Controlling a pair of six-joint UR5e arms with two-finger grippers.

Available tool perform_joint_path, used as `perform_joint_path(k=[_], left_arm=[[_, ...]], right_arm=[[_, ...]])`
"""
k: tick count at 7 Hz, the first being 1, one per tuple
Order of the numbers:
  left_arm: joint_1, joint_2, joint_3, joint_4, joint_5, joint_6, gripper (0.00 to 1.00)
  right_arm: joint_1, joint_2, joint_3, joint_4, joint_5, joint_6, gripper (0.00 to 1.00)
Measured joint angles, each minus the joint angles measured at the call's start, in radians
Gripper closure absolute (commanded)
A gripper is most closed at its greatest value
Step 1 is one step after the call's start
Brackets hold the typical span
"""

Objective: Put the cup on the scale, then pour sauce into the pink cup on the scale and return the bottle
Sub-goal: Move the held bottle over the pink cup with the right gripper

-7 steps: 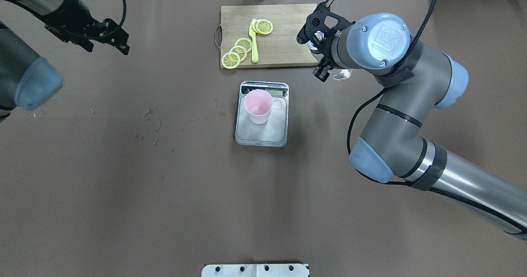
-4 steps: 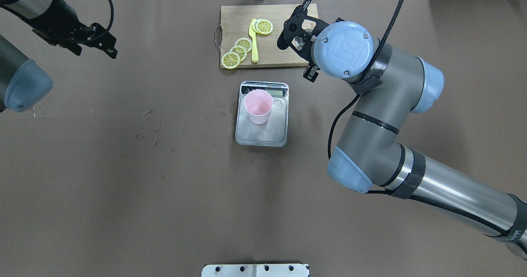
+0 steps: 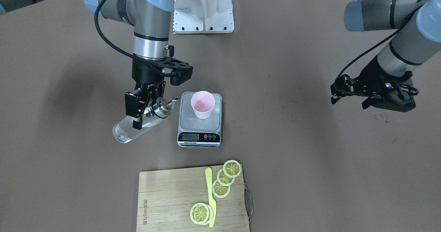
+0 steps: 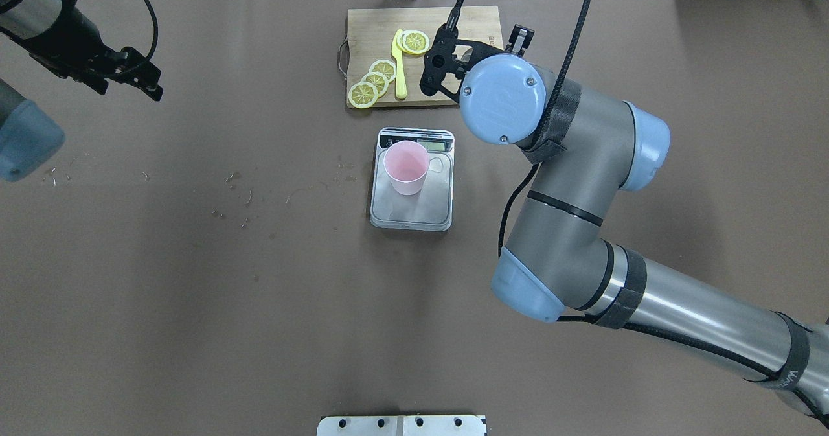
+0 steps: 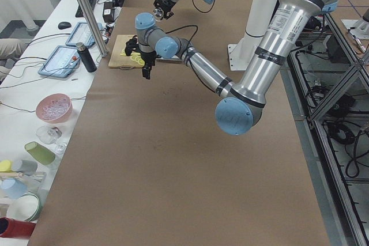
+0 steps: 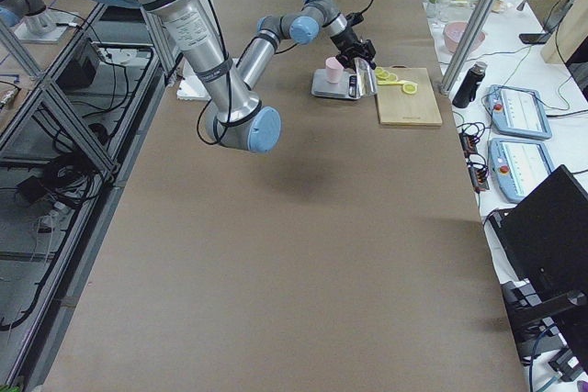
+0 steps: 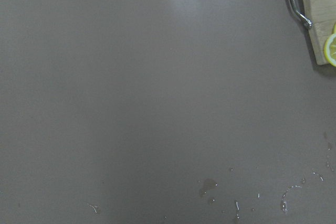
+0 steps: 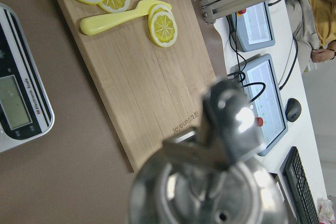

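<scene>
The counter (image 4: pixel 194 306) is covered edge to edge in dull brown paper, marked with small wet spots and crumbs (image 7: pixel 209 185) towards the robot's left end. Beyond the operators' edge a white bench carries tablets (image 6: pixel 514 107), a dark flask (image 5: pixel 86 57) and a pink bowl (image 5: pixel 53 108). Aluminium framing stands along the robot's edge.

The scale (image 3: pixel 193 137) sits mid-counter, nearer the operators' edge, with the cup (image 3: pixel 202 104) upright on its platform, towards the display end. A wooden cutting board (image 3: pixel 165 197) lies at the operators' edge, holding lemon slices (image 3: pixel 220 187) and a yellow knife (image 3: pixel 209 194).

In the overhead view the right arm's own joint hides its hand. The front-facing view shows it instead: the right gripper (image 3: pixel 143 108) pinches the bottle (image 3: pixel 129 130) just below its metal cap (image 3: pixel 161 107). The bottle is slanted, its spout pointing at the scale and ending just beside the platform's corner, short of the cup. The sauce (image 3: pixel 121 134) shows clear through the glass. The right wrist view gives only the blurred cap close up, over the board and the scale's display strip.

The left gripper (image 3: pixel 348 101) hangs over the open counter to the left of the board and scale. Its jaws are spread with nothing between them. Its wrist camera sees bare paper, the spots and the board's metal handle (image 7: pixel 296 1).
</scene>
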Motion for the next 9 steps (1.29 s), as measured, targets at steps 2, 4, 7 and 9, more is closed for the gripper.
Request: perform_joint_path(k=[2, 4, 7, 9], left_arm=[[-0.07, 0.073, 0.001, -0.022, -0.049, 0.084, 0.03], [-0.111, 0.112, 0.006, -0.03, -0.068, 0.149, 0.03], [-0.138, 0.144, 0.006, -0.03, -0.072, 0.195, 0.03], [-0.145, 0.156, 0.005, -0.032, -0.072, 0.2, 0.03]], right_arm=[[-0.023, 0.026, -0.026, -0.021, -0.041, -0.046, 1.0], [-0.037, 0.058, -0.058, -0.042, -0.073, -0.108, 1.0], [-0.044, 0.073, -0.067, -0.049, -0.142, -0.215, 1.0], [-0.056, 0.079, -0.07, -0.091, -0.21, -0.297, 1.0]])
